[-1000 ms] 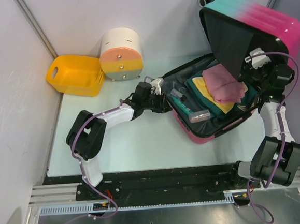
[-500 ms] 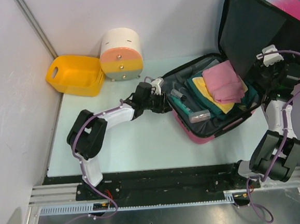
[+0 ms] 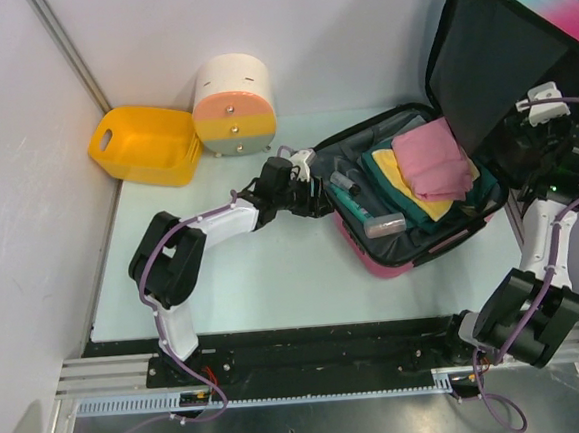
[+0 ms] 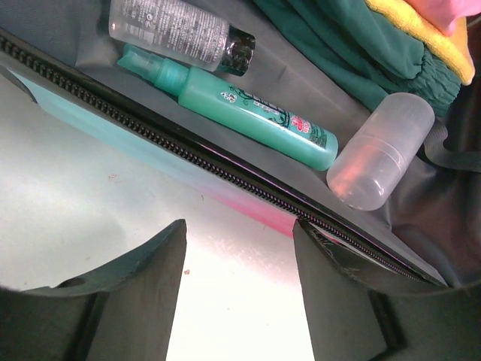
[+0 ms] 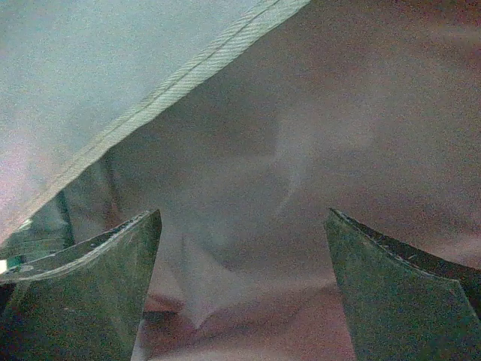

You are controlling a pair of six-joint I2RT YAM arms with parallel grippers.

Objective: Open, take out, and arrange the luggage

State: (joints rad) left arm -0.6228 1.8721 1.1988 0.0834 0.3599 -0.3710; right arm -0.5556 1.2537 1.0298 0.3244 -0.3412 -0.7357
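While luggage (image 3: 488, 60) gapes | left pincer (image 4: 237, 233) spread at rim (image 4: 188, 162) | right pincer (image 5: 244, 218) spread, high by lid (image 5: 316, 113)

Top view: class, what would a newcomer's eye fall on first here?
The open suitcase at the right, its lid raised, with a pink cloth on top of folded clothes. At the far left, a yellow basket sits beside a round pastel drawer box.

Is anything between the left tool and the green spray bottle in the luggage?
Only the zip rim of the luggage itself, running across just ahead of the open left tool. The green spray bottle lies uncovered right behind it.
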